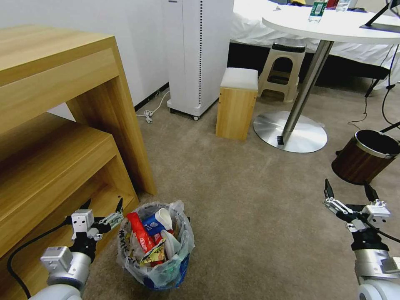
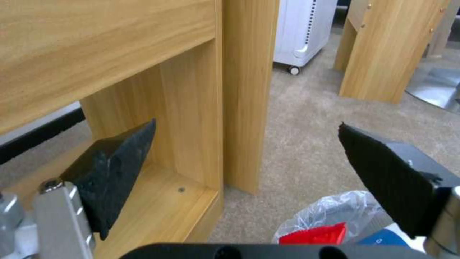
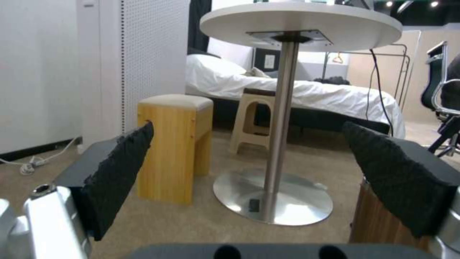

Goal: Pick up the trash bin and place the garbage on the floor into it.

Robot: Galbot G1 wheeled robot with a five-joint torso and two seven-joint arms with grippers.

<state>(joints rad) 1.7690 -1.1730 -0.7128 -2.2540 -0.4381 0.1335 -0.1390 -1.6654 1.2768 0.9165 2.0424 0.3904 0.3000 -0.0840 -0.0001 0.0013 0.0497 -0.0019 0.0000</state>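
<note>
1. The trash bin (image 1: 160,254) stands on the floor (image 1: 258,208), just beside the foot of a wooden shelf unit (image 1: 62,137), near the robot's left side.
2. Its clear bag holds the garbage (image 1: 152,239): a red wrapper, a blue-white paper cup, white pieces and a yellow wrapper, packed up to the rim.
3. The left gripper (image 1: 103,210) hovers just to the left of the bin's rim, apart from it, fingers spread wide with nothing between them; in the left wrist view the bag's edge (image 2: 335,216) lies below the right-hand finger (image 2: 383,176).
4. The right gripper (image 1: 349,196) hangs well to the right of the bin, fingers also spread and empty, near a brown wood-look bin (image 1: 366,156).
</note>
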